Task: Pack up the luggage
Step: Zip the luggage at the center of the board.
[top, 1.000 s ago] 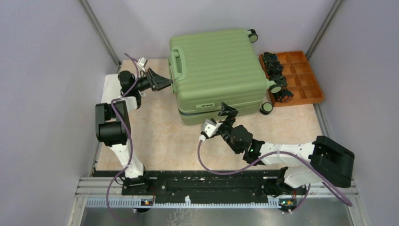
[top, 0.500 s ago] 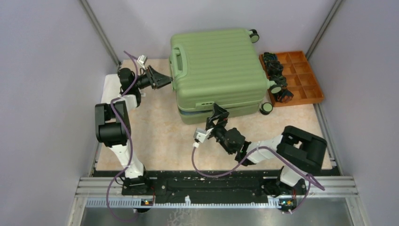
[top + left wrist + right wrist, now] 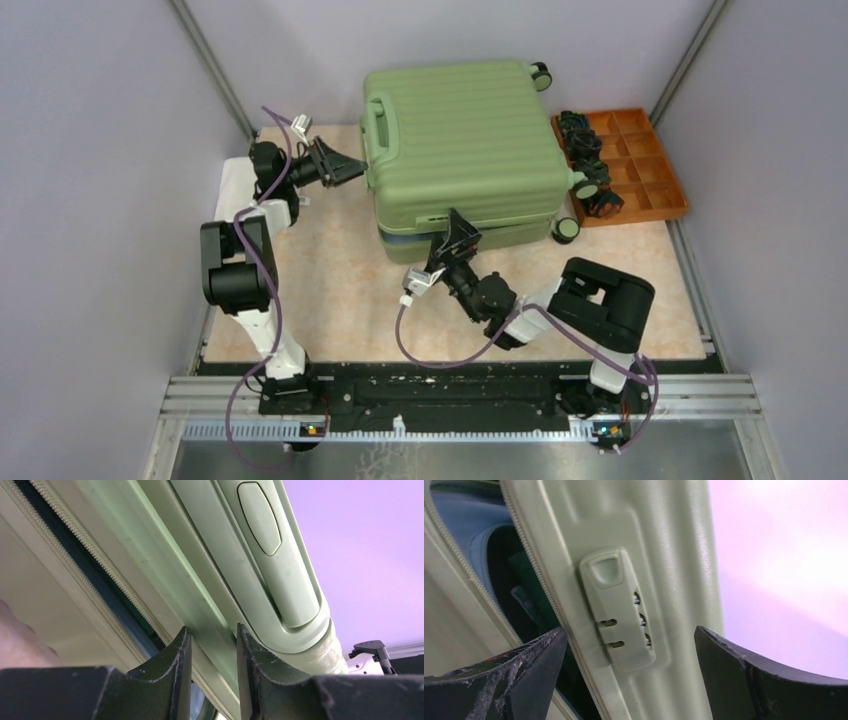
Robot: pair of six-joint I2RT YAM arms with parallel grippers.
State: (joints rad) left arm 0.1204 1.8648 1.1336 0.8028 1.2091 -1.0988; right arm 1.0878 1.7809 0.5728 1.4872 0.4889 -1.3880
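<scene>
Top external: beige table (image 3: 330,290), lilac walls (image 3: 100,150); wrist views show left gripper (image 3: 212,628) pinching luggage (image 3: 165,555) rim, right gripper (image 3: 629,631) spread around lock (image 3: 619,610)

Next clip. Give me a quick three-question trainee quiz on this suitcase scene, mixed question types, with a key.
1. True or false: the luggage is zipped fully shut.
2. What lies between the right gripper's fingers? A) combination lock B) wheel C) strap
3. Fill in: in the top view, the tray right of the luggage is ___ in colour.
Key: 1 false, a gap shows blue lining; 2 A; 3 orange.
</scene>
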